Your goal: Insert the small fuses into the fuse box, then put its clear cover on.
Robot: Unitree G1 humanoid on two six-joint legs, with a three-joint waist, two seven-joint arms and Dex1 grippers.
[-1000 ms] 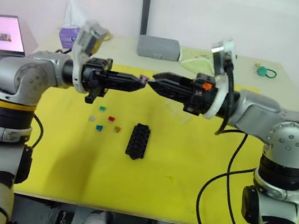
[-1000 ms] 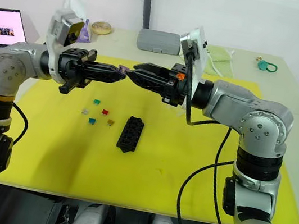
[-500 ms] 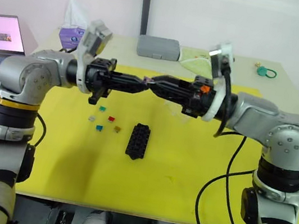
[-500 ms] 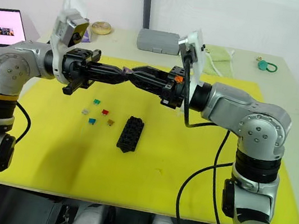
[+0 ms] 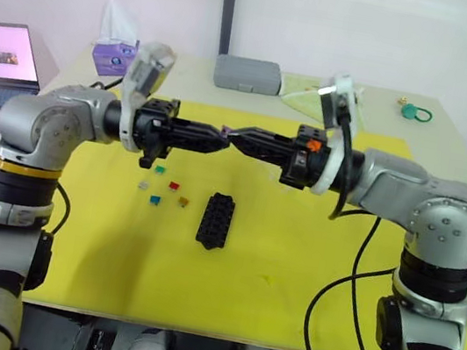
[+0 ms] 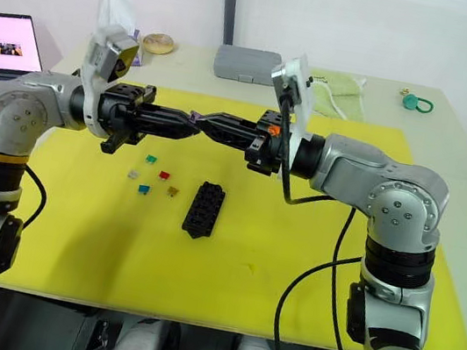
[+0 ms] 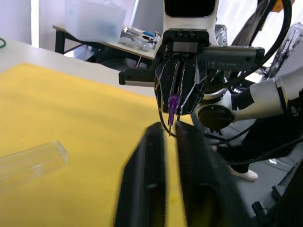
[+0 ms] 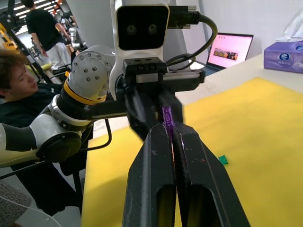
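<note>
Both grippers meet tip to tip in the air above the yellow mat (image 5: 308,267). Right gripper (image 5: 233,135) is pinched closed on the purple fuse (image 8: 167,115), a thin translucent chip standing on edge, long axis along the fingers. Left gripper (image 5: 221,137) has its fingers slightly parted around the fuse's other end. Below them at 6 o'clock the black fuse box (image 5: 216,219) lies flat, long axis running 12 to 6, open mat all around. Five small fuses (image 5: 160,187) are scattered at its 10 o'clock. Clear cover (image 7: 28,161) rests on the mat.
</note>
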